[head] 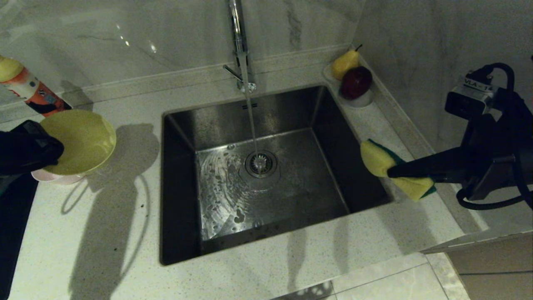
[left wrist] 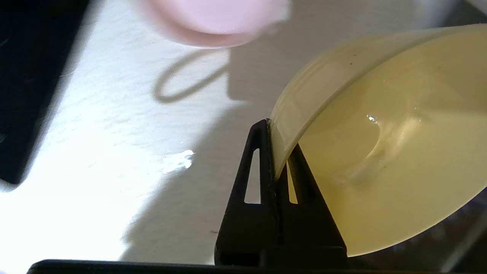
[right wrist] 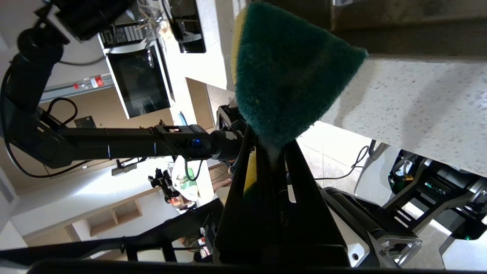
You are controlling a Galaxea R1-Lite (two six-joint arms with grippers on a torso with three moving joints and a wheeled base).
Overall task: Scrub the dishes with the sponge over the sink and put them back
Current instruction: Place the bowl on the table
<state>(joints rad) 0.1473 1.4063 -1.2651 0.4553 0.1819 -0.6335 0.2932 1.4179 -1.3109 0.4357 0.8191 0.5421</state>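
A: Sponge: where is it?
B: Clamped in the right gripper at the sink's right rim, long axis slanting along that rim, green face turned away from the head camera.
A: And the left gripper?
B: Pinching the yellow bowl's rim, bowl tilted over the surface. It hides most of the pink bowl underneath.

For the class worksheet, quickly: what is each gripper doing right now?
Left gripper: shut on the rim of the yellow bowl, beside the sink.
Right gripper: shut on the sponge.
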